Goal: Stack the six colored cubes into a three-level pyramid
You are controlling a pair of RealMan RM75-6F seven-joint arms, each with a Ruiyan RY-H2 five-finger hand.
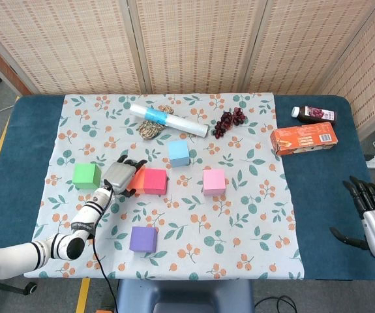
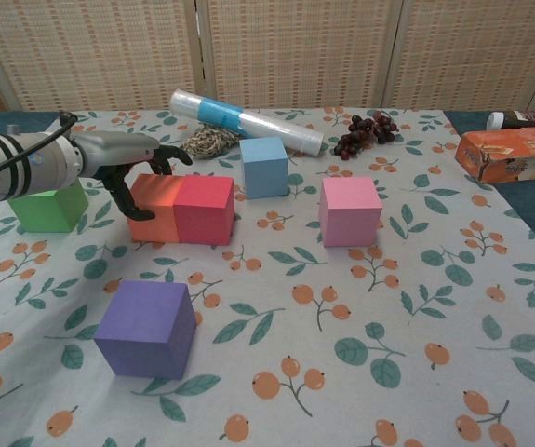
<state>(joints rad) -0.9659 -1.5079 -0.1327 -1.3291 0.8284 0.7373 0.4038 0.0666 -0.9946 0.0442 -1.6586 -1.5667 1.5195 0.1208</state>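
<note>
orange cube (image 2: 153,207): gripped by the fingers (image 2: 124,196) of the left hand (image 2: 109,156), thumb down its near face, the others curled over its top and far side; set flush against the red cube (image 2: 204,209), which lies just beyond the fingertips. blue cube (image 2: 264,166): behind and past the red one, apart from the fingers. pink cube (image 2: 349,210): well apart, on the far side of the red one from the fingers. green cube (image 2: 47,207): behind the palm, by the wrist. purple cube (image 2: 147,327): near, toward the camera from the thumb. risk, as judged: the pair could be skewed or parted if the fingers drag on release. left arm is stretched low across the floral cloth (image 2: 360,354). right hand (image 1: 373,220): held off the table edge, fingers spread, nothing held.
</note>
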